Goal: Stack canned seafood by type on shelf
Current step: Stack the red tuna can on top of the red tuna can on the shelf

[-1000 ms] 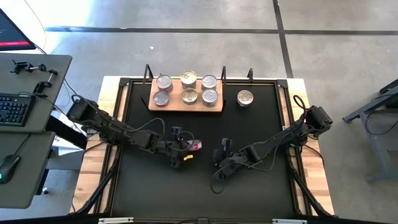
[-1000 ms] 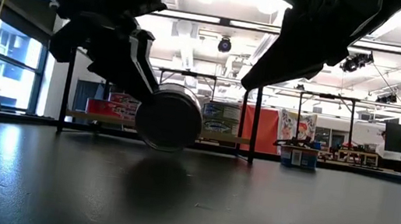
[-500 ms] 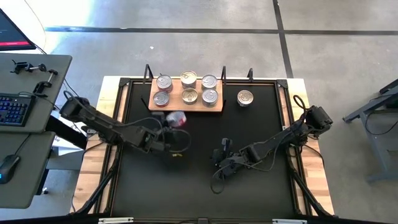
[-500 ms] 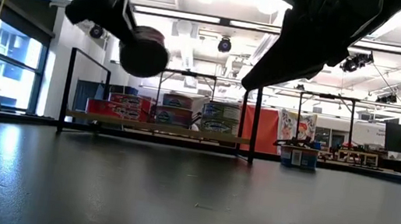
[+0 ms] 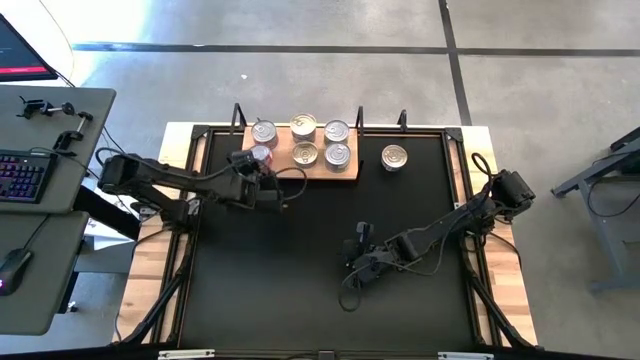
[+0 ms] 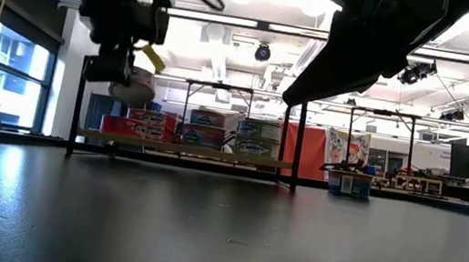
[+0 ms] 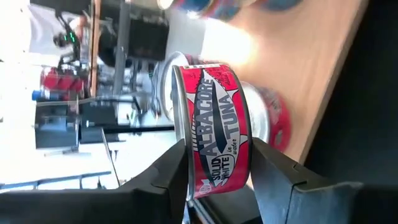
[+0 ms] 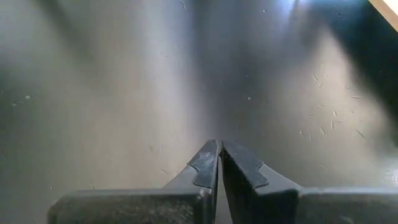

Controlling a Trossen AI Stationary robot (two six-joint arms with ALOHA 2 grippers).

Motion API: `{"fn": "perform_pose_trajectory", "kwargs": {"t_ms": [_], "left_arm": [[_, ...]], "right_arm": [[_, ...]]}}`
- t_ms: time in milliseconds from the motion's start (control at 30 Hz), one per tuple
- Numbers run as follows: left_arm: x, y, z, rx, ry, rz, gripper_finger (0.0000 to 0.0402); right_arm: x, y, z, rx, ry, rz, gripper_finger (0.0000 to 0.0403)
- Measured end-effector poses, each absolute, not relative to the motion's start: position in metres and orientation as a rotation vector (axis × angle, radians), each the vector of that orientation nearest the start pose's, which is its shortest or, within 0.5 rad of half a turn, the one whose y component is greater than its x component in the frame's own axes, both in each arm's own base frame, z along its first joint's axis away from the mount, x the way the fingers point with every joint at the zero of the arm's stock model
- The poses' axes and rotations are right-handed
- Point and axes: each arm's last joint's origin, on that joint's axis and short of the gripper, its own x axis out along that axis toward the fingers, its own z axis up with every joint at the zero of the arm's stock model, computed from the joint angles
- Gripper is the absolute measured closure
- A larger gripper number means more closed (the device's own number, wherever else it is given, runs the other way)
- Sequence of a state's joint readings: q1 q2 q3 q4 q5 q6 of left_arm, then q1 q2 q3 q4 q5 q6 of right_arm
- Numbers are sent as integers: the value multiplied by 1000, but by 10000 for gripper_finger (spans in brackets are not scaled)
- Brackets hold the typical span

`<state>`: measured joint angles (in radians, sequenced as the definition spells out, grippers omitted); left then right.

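L tool (image 5: 262, 162) now sits over the front-left corner of the shelf (image 5: 345, 173), fingers (image 7: 171, 171) clamped on the red tuna tin (image 7: 214, 134) by its sides, lid edge-on in the wrist view. A sec ago that tool was mid-surface w/ the tin low, near the black surface (image 5: 300, 290); half a sec ago it was just short of the shelf's front edge, tin lifted. So it has swung back & left, arm now stretched along the surface's left-rear area. Low view: the tin (image 6: 132, 91) hangs in the air above shelf level, under the L tool, clear of the stacked tins behind; earlier it was big and close to the camera, then higher & smaller.

On the shelf, high view: other tins (image 5: 320, 143) in two rows, same spots as before. The front-left one is now covered by the L tool. One lone tin (image 5: 395, 157) stands on the surface just right of the shelf, not touching it, unchanged.

R tool (image 5: 362, 234) rests mid-surface, right of centre, fingers (image 8: 208, 163) pressed together, holding nothing; hasn't moved across the three moments.
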<state>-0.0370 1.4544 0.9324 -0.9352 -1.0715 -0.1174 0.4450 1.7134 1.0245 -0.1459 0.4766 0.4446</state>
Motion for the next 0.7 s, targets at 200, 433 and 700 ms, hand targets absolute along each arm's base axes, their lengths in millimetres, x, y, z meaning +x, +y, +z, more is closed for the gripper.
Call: {"fn": "perform_pose_trajectory", "kwargs": {"t_ms": [200, 433, 700], "left_arm": [[240, 36, 206, 569, 1310, 850, 266], [238, 50, 206, 513, 1314, 908, 264], [242, 58, 207, 417, 1280, 895, 251]], "right_arm": [[319, 138, 186, 52, 719, -193, 392], [319, 138, 186, 53, 719, -193, 392], [319, 138, 186, 52, 719, -193, 392]]}}
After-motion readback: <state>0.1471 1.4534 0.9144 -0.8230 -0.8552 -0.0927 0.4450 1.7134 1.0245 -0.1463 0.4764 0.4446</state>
